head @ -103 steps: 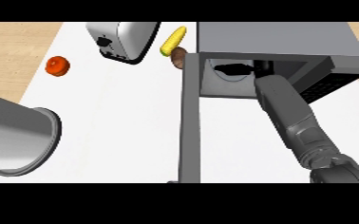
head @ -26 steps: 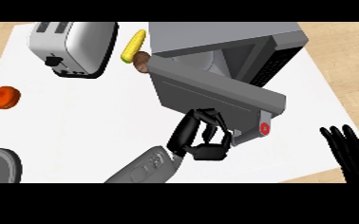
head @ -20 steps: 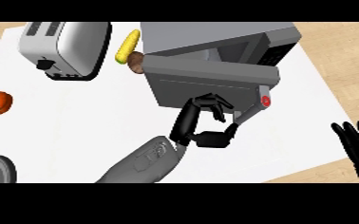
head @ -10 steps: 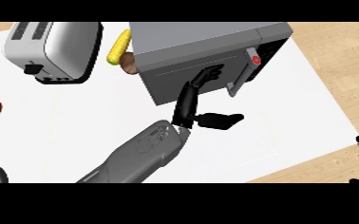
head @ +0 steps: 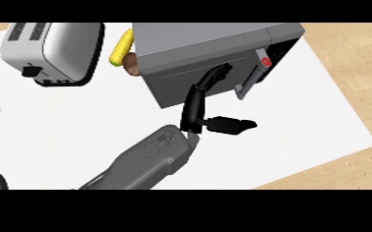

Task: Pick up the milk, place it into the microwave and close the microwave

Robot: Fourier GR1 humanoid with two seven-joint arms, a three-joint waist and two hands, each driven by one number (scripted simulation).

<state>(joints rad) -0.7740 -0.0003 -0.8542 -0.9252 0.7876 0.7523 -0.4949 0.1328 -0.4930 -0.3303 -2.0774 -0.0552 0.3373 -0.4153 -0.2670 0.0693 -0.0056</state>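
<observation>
Left hand (head: 198, 103) is reaching from the lower edge with fingers (head: 216, 73) close together and slightly bent, pressing flat against the microwave (head: 210, 54) door, thumb sticking out toward the right over the desk (head: 305, 123). Door is sitting shut or nearly so. Milk is not showing. Toaster (head: 54, 51) is standing at upper left; corn (head: 120, 48) is lying between it and the microwave.
</observation>
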